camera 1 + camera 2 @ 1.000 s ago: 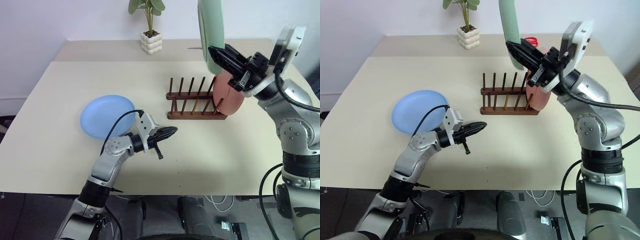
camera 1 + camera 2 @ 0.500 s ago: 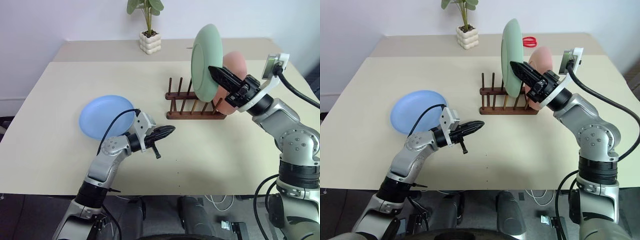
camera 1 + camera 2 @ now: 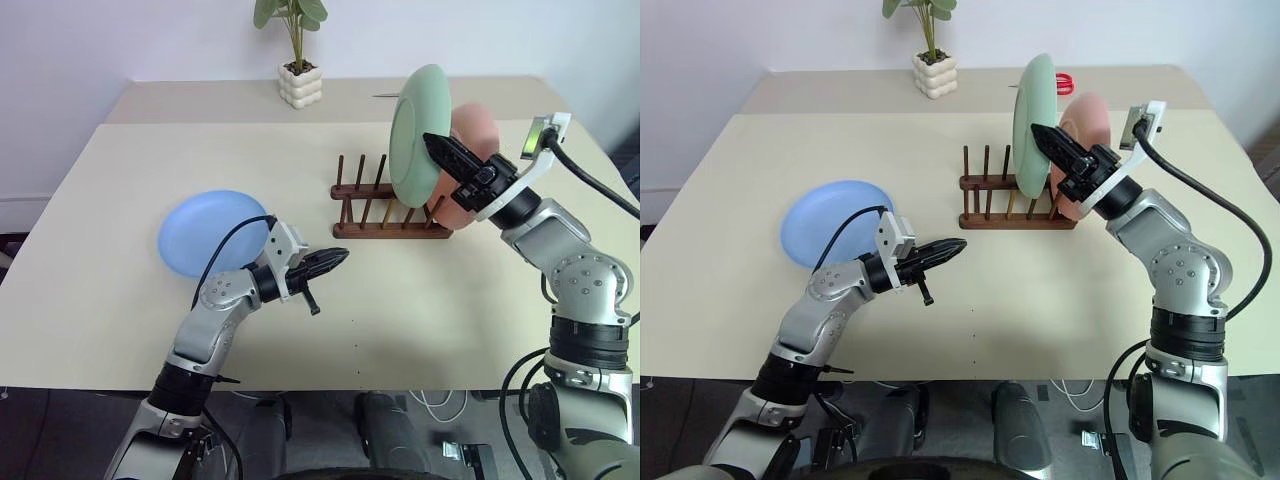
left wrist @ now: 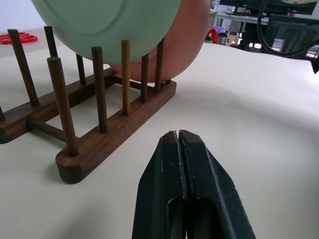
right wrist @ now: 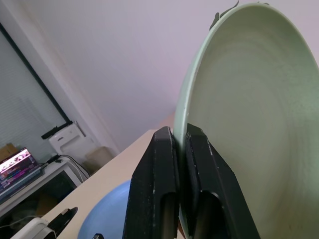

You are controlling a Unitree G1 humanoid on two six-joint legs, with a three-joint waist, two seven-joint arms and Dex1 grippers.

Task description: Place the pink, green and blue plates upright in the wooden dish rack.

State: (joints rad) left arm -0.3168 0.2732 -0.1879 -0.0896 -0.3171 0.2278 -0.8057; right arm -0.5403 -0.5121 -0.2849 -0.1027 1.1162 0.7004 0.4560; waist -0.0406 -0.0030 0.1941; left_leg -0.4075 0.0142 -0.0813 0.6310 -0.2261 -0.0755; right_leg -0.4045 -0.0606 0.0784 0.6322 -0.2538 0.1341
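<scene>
Green plate (image 3: pixel 419 135) upright in my right gripper (image 3: pixel 436 148), over the wooden dish rack (image 3: pixel 388 208).

I count three plates: the green one clamped by its rim, one pink plate (image 3: pixel 472 150) standing in the rack's right end, one blue plate (image 3: pixel 212 232) flat on the beige table (image 3: pixel 130 190). My left gripper (image 3: pixel 338 260) is clenched on nothing. One potted plant (image 3: pixel 298 52) stands near the white wall.
</scene>
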